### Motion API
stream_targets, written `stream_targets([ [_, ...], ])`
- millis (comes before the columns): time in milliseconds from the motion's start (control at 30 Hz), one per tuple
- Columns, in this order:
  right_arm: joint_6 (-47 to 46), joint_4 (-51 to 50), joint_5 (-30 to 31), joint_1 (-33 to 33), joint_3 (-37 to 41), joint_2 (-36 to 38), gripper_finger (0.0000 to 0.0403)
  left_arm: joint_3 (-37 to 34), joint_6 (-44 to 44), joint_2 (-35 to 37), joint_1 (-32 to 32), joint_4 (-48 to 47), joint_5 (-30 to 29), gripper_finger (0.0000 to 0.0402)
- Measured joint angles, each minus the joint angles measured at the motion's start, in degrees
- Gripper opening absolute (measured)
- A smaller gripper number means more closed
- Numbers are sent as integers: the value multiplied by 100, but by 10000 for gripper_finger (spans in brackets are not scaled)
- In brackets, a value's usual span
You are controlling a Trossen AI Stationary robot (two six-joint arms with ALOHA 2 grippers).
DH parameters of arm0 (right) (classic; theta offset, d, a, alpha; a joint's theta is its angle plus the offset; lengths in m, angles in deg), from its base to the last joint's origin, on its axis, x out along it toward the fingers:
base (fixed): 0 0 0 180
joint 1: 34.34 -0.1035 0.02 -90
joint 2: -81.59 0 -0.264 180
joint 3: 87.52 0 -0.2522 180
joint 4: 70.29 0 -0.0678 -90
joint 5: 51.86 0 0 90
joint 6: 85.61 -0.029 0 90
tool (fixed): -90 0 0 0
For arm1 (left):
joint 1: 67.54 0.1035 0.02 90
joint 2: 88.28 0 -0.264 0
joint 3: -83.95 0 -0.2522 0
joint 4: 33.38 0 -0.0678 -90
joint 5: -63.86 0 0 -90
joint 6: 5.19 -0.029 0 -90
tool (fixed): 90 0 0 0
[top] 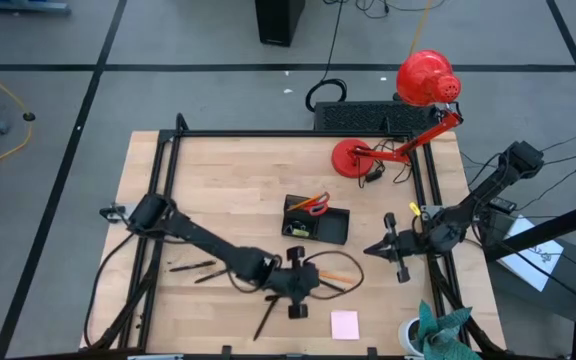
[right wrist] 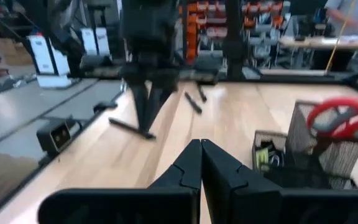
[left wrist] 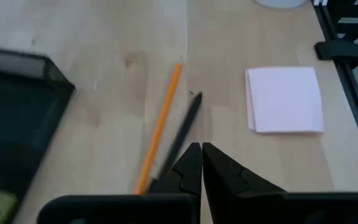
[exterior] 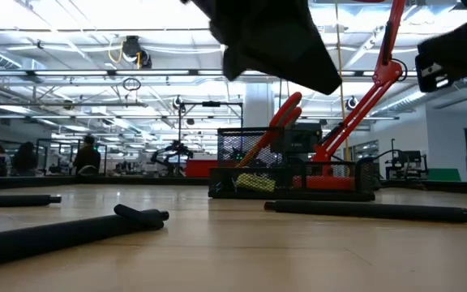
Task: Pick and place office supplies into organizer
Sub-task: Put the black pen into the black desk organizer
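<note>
The black organizer stands mid-table with red-handled scissors upright in its taller section. An orange pencil and a black pen lie side by side on the wood. The pink sticky-note pad lies flat beyond them, near the table's near edge. My left gripper is shut and empty, raised above the pencil and pen. My right gripper, also shut and empty, hovers right of the organizer.
More black pens lie on the table's left part and near its near edge. A red desk lamp stands at the far right, with a black slab behind it. A white pot with a teal-leaved plant is at the near right corner.
</note>
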Motion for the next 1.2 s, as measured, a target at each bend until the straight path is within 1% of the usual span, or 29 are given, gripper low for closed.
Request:
stream_targets([
  [167, -175, -422, -6, 1, 0, -2, 0, 106, -726, 11, 186, 75, 566, 23],
  [200, -163, -478, 1, 2, 0, -2, 0, 109, -836, 15, 200, 79, 605, 23],
  [267, -59, -518, 38, 18, 0, -2, 0, 109, -977, 24, 204, -151, 488, 23],
  [300, -19, -508, 77, 38, 0, -2, 0, 108, -969, 32, 200, -414, 310, 23],
  [400, 25, -519, 135, 133, -2, 0, 0, 101, -587, 88, 123, -1572, -350, 23],
  [433, 9, -547, 134, 166, -4, 0, 0, 107, -274, 105, 75, -2156, -582, 23],
  [500, -155, -667, 132, 210, -4, 0, 0, 105, 608, 108, -84, -3616, -921, 23],
  [567, -412, -856, 127, 224, -4, 0, 0, 93, 1564, 90, -281, -5105, -964, 24],
  [600, -562, -961, 123, 223, -4, 0, 0, 88, 1991, 90, -387, -5701, -909, 24],
  [667, -831, -1179, 118, 223, -4, 0, 0, 27, 2560, 101, -577, -6531, -623, 24],
  [700, -952, -1266, 116, 223, -4, 0, 0, -20, 2657, 117, -672, -6734, -437, 24],
  [733, -1052, -1316, 116, 221, -4, -2, 0, -107, 2665, 183, -782, -6752, -254, 24],
  [800, -1200, -1328, 114, 221, -6, 0, 0, -217, 2480, 289, -911, -6408, 51, 24],
  [867, -1272, -1307, 98, 221, -6, -1, 0, -446, 2395, 444, -1047, -6095, 147, 24],
  [933, -1258, -1248, 30, 221, -7, 0, 0, -703, 2499, 619, -1090, -5920, 147, 24],
  [1067, -1159, -1148, -148, 216, -9, 7, 0, -1464, 3126, 1281, -1117, -5443, -145, 24],
  [1200, -1047, -1076, -194, 216, -9, 7, 0, -2262, 4016, 2063, -1234, -5012, -147, 24],
])
